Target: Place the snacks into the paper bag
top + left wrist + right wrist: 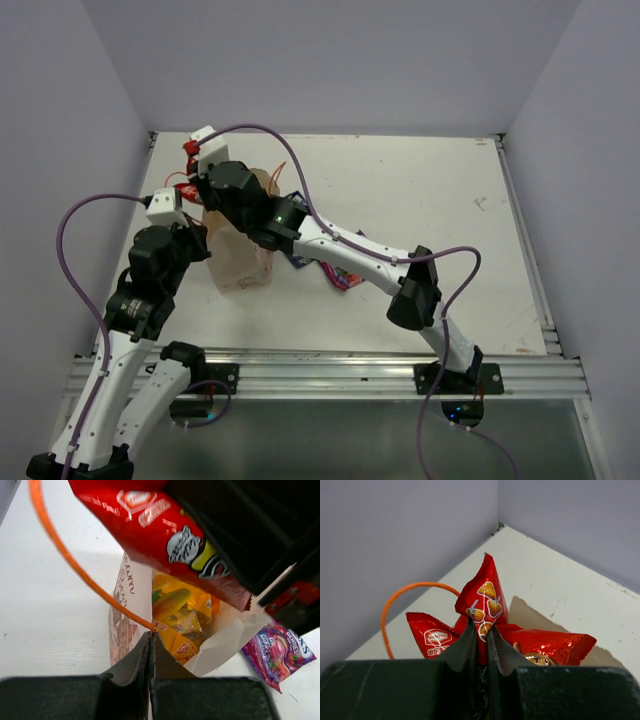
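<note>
The paper bag (240, 265) stands upright left of the table's middle. My left gripper (151, 634) is shut on its near rim, where the orange string handle (75, 565) is fixed. An orange-yellow snack (182, 612) lies inside the open bag (129, 625). My right gripper (480, 627) is shut on a crumpled red snack (487, 592) and holds it above the bag's mouth; the left wrist view shows this red packet (160, 532) hanging over the opening. A purple-pink snack (277, 652) lies flat on the table right of the bag, under the right arm (342, 278).
A dark blue packet (298, 258) shows partly beneath the right forearm, beside the bag. The white table (430, 200) is walled at the back and on both sides. A metal rail (330, 375) runs along the near edge.
</note>
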Robot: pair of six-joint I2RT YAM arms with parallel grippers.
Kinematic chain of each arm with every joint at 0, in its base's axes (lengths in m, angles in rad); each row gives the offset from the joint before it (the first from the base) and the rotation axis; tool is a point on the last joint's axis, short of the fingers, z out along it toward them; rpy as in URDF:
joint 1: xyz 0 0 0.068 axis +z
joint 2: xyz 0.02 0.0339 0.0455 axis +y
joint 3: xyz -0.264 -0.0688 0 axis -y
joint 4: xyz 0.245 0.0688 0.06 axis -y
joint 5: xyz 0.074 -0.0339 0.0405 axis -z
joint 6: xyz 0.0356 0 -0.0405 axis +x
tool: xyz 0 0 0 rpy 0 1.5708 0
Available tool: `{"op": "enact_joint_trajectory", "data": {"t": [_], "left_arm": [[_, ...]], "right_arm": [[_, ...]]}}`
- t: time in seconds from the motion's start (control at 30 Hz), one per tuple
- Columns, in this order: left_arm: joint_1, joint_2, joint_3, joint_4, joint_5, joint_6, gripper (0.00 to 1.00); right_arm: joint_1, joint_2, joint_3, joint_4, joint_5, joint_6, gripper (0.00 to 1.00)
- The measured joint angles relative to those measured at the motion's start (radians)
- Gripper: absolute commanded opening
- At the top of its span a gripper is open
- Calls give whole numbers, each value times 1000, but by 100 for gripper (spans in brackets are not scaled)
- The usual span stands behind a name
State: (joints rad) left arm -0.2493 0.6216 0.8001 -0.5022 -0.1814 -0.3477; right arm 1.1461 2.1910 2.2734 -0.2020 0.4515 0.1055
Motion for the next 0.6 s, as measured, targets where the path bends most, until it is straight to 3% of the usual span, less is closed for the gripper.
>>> {"op": "enact_joint_trajectory", "data": {"t": [0.27,0.6], "left_arm": [[0,-5,0,0,0,0,0],[0,0,-6,-13,2,0,0]], "right_arm": [[0,30,42,16,-5,-31,4],[-13,-19,-256,98,2,-33,5]]}}
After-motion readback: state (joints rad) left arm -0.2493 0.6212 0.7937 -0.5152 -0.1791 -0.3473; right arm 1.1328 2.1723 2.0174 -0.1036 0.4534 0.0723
